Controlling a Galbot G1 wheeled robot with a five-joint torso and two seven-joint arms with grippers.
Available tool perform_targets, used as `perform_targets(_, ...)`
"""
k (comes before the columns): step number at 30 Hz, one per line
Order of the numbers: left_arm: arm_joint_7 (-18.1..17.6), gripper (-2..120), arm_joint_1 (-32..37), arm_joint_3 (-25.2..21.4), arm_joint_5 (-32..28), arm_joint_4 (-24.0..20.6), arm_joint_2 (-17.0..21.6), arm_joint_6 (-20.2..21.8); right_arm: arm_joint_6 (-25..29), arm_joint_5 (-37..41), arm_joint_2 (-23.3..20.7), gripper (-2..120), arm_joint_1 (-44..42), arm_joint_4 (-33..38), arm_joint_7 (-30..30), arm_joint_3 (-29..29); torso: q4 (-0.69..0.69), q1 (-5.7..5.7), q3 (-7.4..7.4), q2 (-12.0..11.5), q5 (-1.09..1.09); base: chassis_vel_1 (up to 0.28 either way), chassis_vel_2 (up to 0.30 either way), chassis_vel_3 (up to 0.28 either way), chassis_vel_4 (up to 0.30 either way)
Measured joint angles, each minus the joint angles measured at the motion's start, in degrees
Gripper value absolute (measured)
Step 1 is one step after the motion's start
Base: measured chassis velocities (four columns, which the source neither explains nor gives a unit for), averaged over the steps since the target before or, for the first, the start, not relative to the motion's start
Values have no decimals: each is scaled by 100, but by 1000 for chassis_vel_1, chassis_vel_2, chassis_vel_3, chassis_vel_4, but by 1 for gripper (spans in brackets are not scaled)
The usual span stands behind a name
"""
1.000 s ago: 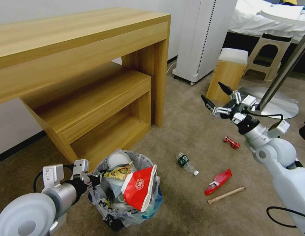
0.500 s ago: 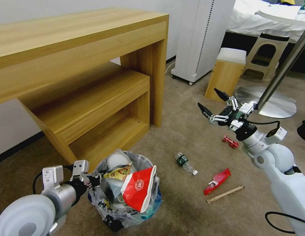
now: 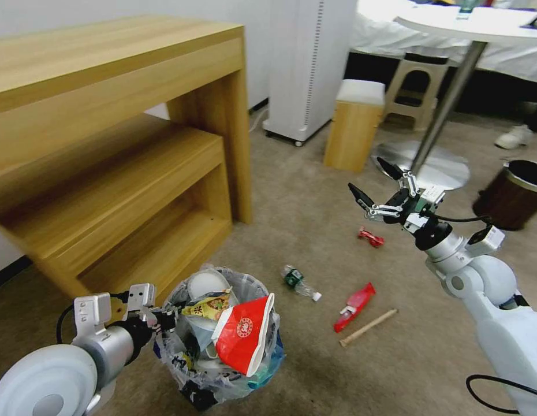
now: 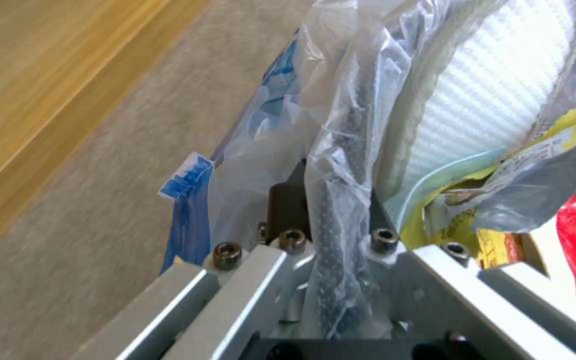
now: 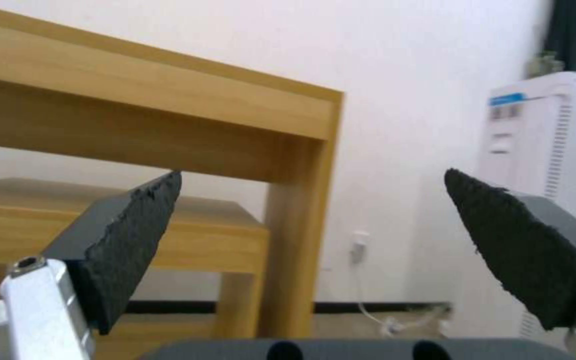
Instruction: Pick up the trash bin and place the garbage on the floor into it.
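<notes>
The desk fills the head view from 9 to 12 o'clock, and the bin, at 6 o'clock on the carpet, is stuffed with a red bowl, a white slipper and a wrapper. The left gripper is clamped on the bin's bagged rim at its 9 o'clock side, while the right gripper hangs above the floor at 3 o'clock, jaws wide apart. Loose between 4 and 5 o'clock lie a stick, a red packet, a bottle and a small red wrapper.
</notes>
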Motion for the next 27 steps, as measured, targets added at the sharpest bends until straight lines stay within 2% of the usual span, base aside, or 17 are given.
perform_targets(7,53,1,24,0,98,5,-1,-40,8,9,-2,100,-23,-38,37,33,0,0,0,0,0,-48,-45,-40,-42)
perform_targets(9,56,1,34,-15,96,6,-1,-40,-8,6,7,100,-24,-63,41,54,6,0,0,0,0,0,0,0,0)
perform_targets(21,72,1,31,-41,61,-21,-13,-37,9,27,36,100,-52,-99,-95,64,3,0,0,0,0,0,0,0,0)
perform_targets(27,76,1,74,-92,65,-62,-40,-33,74,37,45,100,-96,-98,-135,68,2,-1,-1,0,0,-86,77,90,-88)
